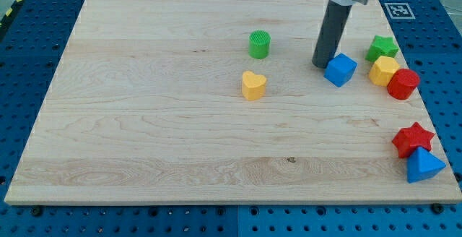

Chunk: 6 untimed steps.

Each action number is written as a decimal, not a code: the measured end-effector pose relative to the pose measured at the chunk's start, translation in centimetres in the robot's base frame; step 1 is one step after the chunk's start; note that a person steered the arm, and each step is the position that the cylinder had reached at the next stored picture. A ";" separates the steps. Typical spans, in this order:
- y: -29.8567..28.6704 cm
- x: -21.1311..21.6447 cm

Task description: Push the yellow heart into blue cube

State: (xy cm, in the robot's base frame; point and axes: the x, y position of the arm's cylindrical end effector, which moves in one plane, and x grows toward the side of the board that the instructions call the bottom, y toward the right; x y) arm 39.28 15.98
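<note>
The yellow heart (253,85) lies on the wooden board a little above its middle. The blue cube (340,69) sits to the heart's right, well apart from it. My tip (320,65) rests on the board just left of the blue cube, touching or nearly touching its left side, and lies between the cube and the heart. The dark rod rises from the tip toward the view's top.
A green cylinder (259,44) stands above the heart. A green star (382,48), a yellow hexagon block (383,71) and a red cylinder (403,84) cluster right of the blue cube. A red star (412,139) and a blue triangular block (423,166) sit at the board's (144,121) lower right corner.
</note>
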 end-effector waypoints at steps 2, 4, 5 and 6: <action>-1.0 0.0; -13.8 0.3; -17.4 3.0; -15.4 6.1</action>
